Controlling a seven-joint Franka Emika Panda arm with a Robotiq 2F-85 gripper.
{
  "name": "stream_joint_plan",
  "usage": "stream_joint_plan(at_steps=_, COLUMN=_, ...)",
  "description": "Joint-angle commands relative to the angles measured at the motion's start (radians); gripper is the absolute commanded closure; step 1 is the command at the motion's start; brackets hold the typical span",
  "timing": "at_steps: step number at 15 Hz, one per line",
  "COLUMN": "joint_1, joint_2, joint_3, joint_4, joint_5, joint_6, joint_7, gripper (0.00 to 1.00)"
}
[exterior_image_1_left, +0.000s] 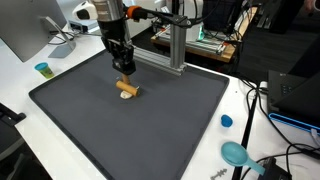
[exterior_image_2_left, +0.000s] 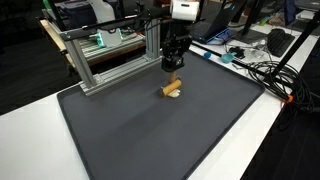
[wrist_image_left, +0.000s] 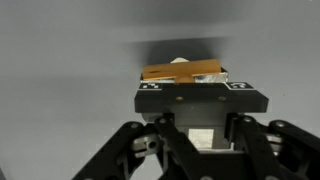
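Observation:
My gripper (exterior_image_1_left: 124, 72) points straight down over the middle of a dark grey mat (exterior_image_1_left: 90, 130). It also shows in an exterior view (exterior_image_2_left: 172, 70). Its fingertips close around the handle of an orange wooden roller (exterior_image_1_left: 124, 83), which rests tilted on a small off-white lump (exterior_image_1_left: 129, 94) lying on the mat. Both pieces show in an exterior view as the orange roller (exterior_image_2_left: 172, 82) over the off-white lump (exterior_image_2_left: 173, 93). In the wrist view the orange roller (wrist_image_left: 180, 72) peeks out beyond the black gripper body (wrist_image_left: 200, 100), which hides the fingertips.
A silver aluminium frame (exterior_image_1_left: 176, 45) stands at the mat's back edge, also seen in an exterior view (exterior_image_2_left: 100, 55). A small teal cup (exterior_image_1_left: 43, 69), a blue cap (exterior_image_1_left: 227, 121) and a teal scoop (exterior_image_1_left: 236, 153) lie on the white table. Cables and monitors lie beyond.

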Motion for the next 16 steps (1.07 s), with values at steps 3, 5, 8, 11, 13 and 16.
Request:
stream_joint_plan(at_steps=3, joint_1=0.009, joint_2=0.051, joint_3=-0.021, joint_4=0.035, joint_5=0.013, joint_6=0.092, joint_7=0.075, gripper=0.78)
stream_joint_plan(at_steps=5, joint_1=0.011, joint_2=0.063, joint_3=-0.022, joint_4=0.037, joint_5=0.014, joint_6=0.116, joint_7=0.093, gripper=0.78)
stream_joint_plan(at_steps=8, joint_1=0.013, joint_2=0.072, joint_3=-0.026, joint_4=0.036, joint_5=0.012, joint_6=0.125, joint_7=0.115, gripper=0.78)
stream_joint_plan(at_steps=11, joint_1=0.015, joint_2=0.073, joint_3=-0.030, joint_4=0.038, joint_5=0.011, joint_6=0.141, joint_7=0.144, gripper=0.78)
stream_joint_plan(at_steps=13, joint_1=0.017, joint_2=0.075, joint_3=-0.036, joint_4=0.041, joint_5=0.009, joint_6=0.163, joint_7=0.167, gripper=0.78)
stream_joint_plan(at_steps=16, joint_1=0.021, joint_2=0.087, joint_3=-0.042, joint_4=0.044, joint_5=0.007, joint_6=0.178, joint_7=0.170, gripper=0.78)
